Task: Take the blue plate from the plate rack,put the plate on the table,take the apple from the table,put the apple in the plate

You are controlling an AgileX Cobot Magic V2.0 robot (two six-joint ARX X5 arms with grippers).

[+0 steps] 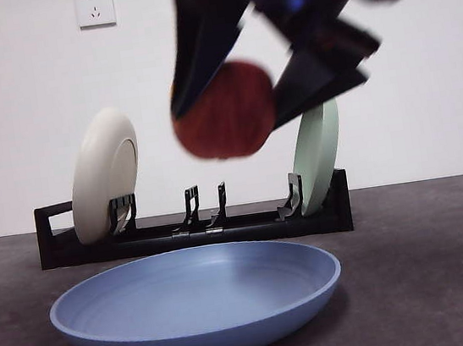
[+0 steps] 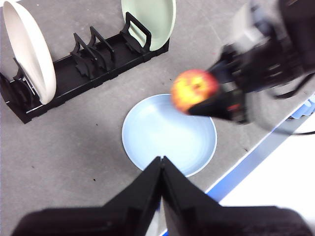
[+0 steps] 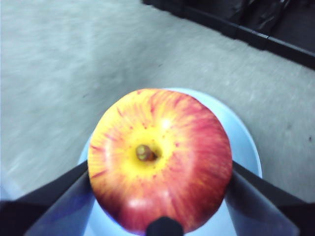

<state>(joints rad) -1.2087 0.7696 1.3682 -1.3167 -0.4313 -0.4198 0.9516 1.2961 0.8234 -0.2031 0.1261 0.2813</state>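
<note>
The blue plate (image 1: 197, 301) lies flat on the table (image 1: 432, 266) in front of the plate rack (image 1: 196, 229). It also shows in the left wrist view (image 2: 162, 135) and under the apple in the right wrist view (image 3: 243, 142). My right gripper (image 1: 227, 109) is shut on the red apple (image 1: 225, 111) and holds it in the air above the plate; the apple shows stem-up in the right wrist view (image 3: 160, 160) and in the left wrist view (image 2: 193, 89). My left gripper (image 2: 161, 164) is shut and empty, high above the plate's near side.
A cream-white plate (image 1: 103, 173) stands in the rack's left end and a pale green plate (image 1: 319, 157) in its right end. The middle slots (image 1: 206, 206) are empty. The table's edge with a blue strip (image 2: 256, 157) runs near the plate.
</note>
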